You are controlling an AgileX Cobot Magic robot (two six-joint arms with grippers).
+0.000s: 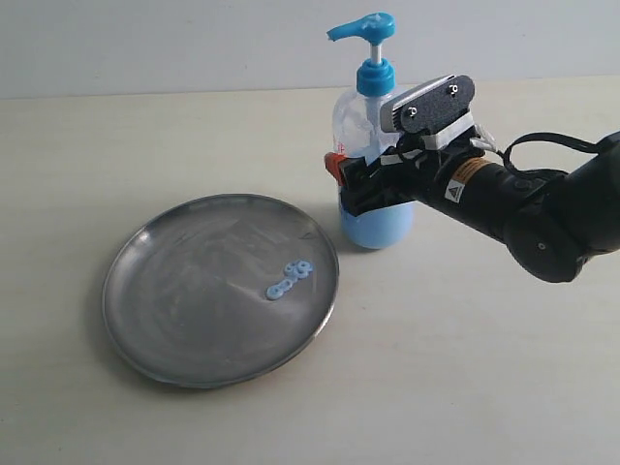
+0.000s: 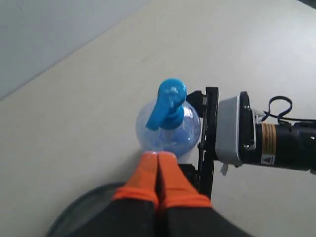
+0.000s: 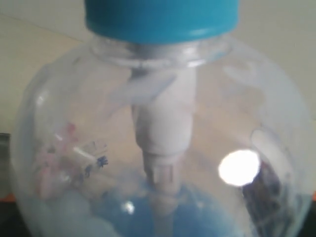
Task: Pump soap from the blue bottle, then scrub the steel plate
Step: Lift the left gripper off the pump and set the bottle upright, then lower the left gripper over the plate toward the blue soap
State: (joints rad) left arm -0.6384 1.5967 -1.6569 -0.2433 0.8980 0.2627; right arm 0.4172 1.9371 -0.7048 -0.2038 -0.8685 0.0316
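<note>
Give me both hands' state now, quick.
Left hand: closed, empty.
Right hand: closed around the blue bottle.

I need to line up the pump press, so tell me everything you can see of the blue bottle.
The blue bottle stands upright on the pale table, close beside the steel plate. Its rounded body of clear plastic holds light-blue soap in the lower part only, and it carries a small printed label. A bright blue collar and a raised pump head top it, with the nozzle pointing toward the plate's side. The right gripper straddles the body and appears to clasp it.
</note>
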